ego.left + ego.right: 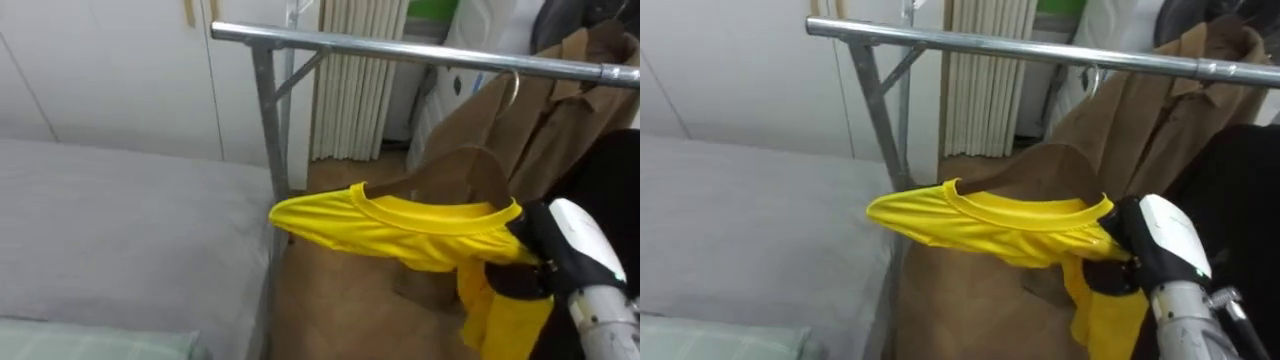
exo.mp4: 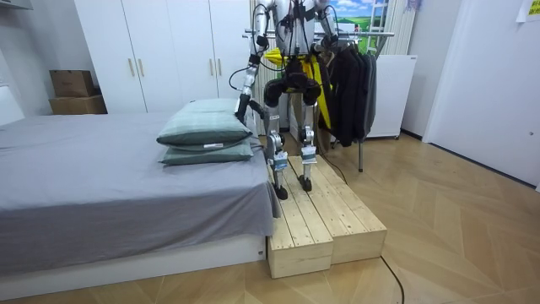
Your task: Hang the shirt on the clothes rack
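Right hand [image 1: 560,250] grips yellow shirt [image 1: 400,228] stretched leftward.

On my feed I see a grey-sheeted bed [image 2: 101,169] to the left, with two green pillows [image 2: 205,127] stacked at its near corner. White wardrobes [image 2: 160,51] line the back wall, with cardboard boxes [image 2: 74,91] beside them. A pale wooden platform [image 2: 325,219] sits against the bed's end. A brown coat [image 1: 560,110] hangs at the right, near dark coats [image 2: 350,84].
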